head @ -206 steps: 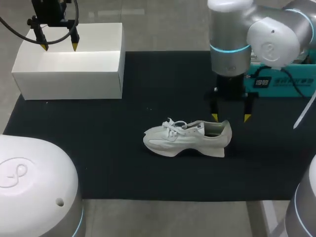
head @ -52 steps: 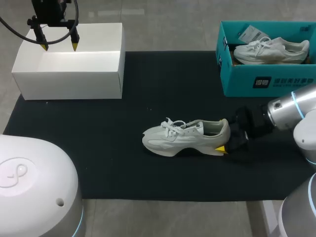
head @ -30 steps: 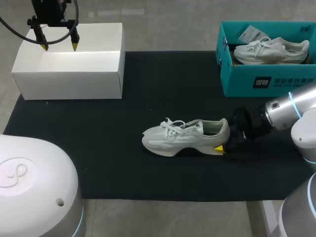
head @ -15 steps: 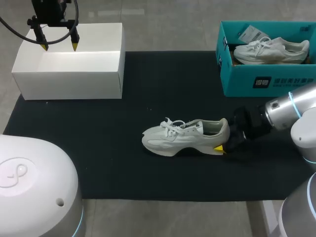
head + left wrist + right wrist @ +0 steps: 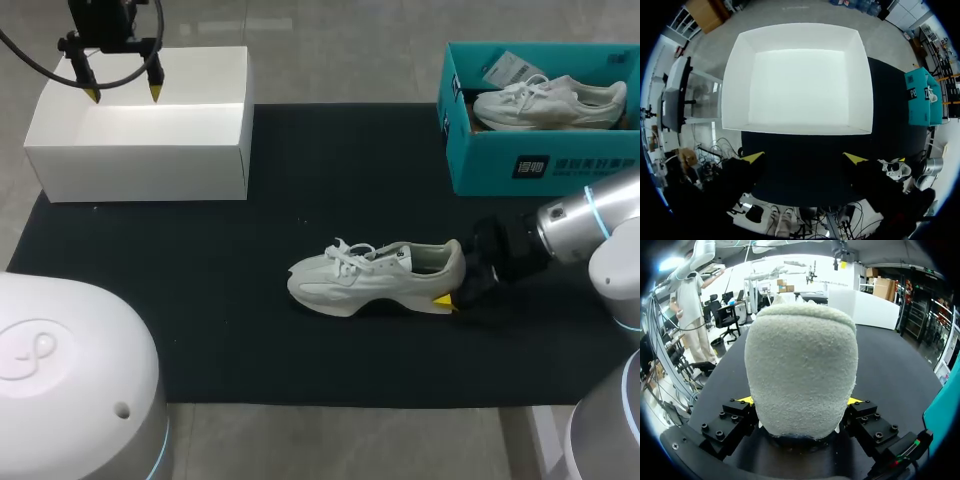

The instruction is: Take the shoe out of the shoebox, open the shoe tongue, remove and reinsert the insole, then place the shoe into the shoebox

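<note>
Nearest the robot, a strip of grey floor (image 5: 330,440) shows in front of a black mat (image 5: 300,200) that covers the working area.

A pale shoe (image 5: 375,280) stands on its sole at the middle of the mat, toe toward the left arm's side and heel toward the right arm's side. The right gripper (image 5: 799,401) lies low at the heel, with one finger pressed against each side, clamping the shoe. In the head view only one yellow tip shows, at the edge of the sole.

At the far right, a teal box (image 5: 540,165) stands partly on the mat. It holds a second shoe (image 5: 550,103) and a paper tag (image 5: 505,68). Its front wall carries dark print, too small to read.

At the far left, an open white box (image 5: 140,150) stands at the mat's edge. The left gripper (image 5: 123,95) hangs high near its front rim, fingers spread and touching nothing.
</note>
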Robot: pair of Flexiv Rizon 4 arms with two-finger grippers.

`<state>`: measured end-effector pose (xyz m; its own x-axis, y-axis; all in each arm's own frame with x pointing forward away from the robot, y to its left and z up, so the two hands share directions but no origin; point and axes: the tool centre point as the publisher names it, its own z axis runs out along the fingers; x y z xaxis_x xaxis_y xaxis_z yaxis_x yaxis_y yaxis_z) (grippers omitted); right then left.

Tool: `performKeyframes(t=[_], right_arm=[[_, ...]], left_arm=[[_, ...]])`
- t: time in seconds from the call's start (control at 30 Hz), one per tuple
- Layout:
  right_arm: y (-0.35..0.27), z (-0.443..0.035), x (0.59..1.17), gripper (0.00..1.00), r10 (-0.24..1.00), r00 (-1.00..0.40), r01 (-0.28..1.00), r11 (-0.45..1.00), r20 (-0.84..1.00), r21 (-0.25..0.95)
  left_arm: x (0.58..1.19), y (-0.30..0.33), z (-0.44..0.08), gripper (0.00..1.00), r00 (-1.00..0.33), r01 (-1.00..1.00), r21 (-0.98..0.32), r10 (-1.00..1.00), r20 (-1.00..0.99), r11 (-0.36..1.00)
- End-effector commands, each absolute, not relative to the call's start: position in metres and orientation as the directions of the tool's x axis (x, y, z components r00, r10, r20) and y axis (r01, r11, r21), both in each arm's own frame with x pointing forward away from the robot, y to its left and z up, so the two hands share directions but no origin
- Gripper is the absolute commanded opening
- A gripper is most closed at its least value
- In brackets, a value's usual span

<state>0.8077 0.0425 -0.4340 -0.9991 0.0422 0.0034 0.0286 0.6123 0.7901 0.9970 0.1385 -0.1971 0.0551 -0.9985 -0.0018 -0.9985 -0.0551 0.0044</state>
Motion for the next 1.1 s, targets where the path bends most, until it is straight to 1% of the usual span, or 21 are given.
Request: performKeyframes(t=[0.03,0.07,0.13,0.23,0.4,0.5,0.53,0.6,0.73,0.77,0.8,1.1], right_arm=[[0.046,-0.437,0.810,0.00,0.043,-0.999,0.029,0.614,0.003,0.789],[0.046,-0.437,0.810,0.00,0.043,-0.999,0.029,0.614,0.003,0.789],[0.046,-0.437,0.810,0.00,0.043,-0.999,0.029,0.614,0.003,0.789],[0.046,-0.437,0.810,0.00,0.043,-0.999,0.029,0.614,0.003,0.789],[0.046,-0.437,0.810,0.00,0.043,-0.999,0.029,0.614,0.003,0.789],[0.046,-0.437,0.810,0.00,0.043,-0.999,0.029,0.614,0.003,0.789],[0.046,-0.437,0.810,0.00,0.043,-0.999,0.029,0.614,0.003,0.789],[0.046,-0.437,0.810,0.00,0.043,-0.999,0.029,0.614,0.003,0.789],[0.046,-0.437,0.810,0.00,0.043,-0.999,0.029,0.614,0.003,0.789],[0.046,-0.437,0.810,0.00,0.043,-0.999,0.029,0.614,0.003,0.789],[0.046,-0.437,0.810,0.00,0.043,-0.999,0.029,0.614,0.003,0.789],[0.046,-0.437,0.810,0.00,0.043,-0.999,0.029,0.614,0.003,0.789]], left_arm=[[0.997,0.111,-0.191,1.00,0.120,-0.992,0.035,-0.992,-0.046,-0.121],[0.997,0.102,-0.193,1.00,0.176,-0.982,0.057,-0.982,-0.065,-0.180],[0.994,0.088,-0.195,1.00,0.192,-0.979,0.054,-0.976,-0.101,-0.198],[0.989,0.070,-0.200,1.00,0.163,-0.985,0.039,-0.984,-0.068,-0.166],[0.980,0.040,-0.208,1.00,0.129,-0.990,0.050,-0.987,-0.100,-0.134],[0.973,0.022,-0.213,1.00,0.146,-0.986,0.058,-0.979,-0.143,-0.156],[0.970,0.019,-0.214,1.00,0.165,-0.983,0.060,-0.978,-0.123,-0.174],[0.962,0.008,-0.217,1.00,0.158,-0.984,0.062,-0.982,-0.105,-0.165],[0.945,-0.013,-0.220,1.00,0.146,-0.987,0.045,-0.981,-0.129,-0.152],[0.941,-0.017,-0.222,1.00,0.129,-0.988,0.067,-0.983,-0.134,-0.139],[0.937,-0.021,-0.223,1.00,0.082,-0.993,0.074,-0.985,-0.154,-0.094],[0.937,-0.021,-0.223,1.00,0.082,-0.993,0.074,-0.985,-0.154,-0.094]])
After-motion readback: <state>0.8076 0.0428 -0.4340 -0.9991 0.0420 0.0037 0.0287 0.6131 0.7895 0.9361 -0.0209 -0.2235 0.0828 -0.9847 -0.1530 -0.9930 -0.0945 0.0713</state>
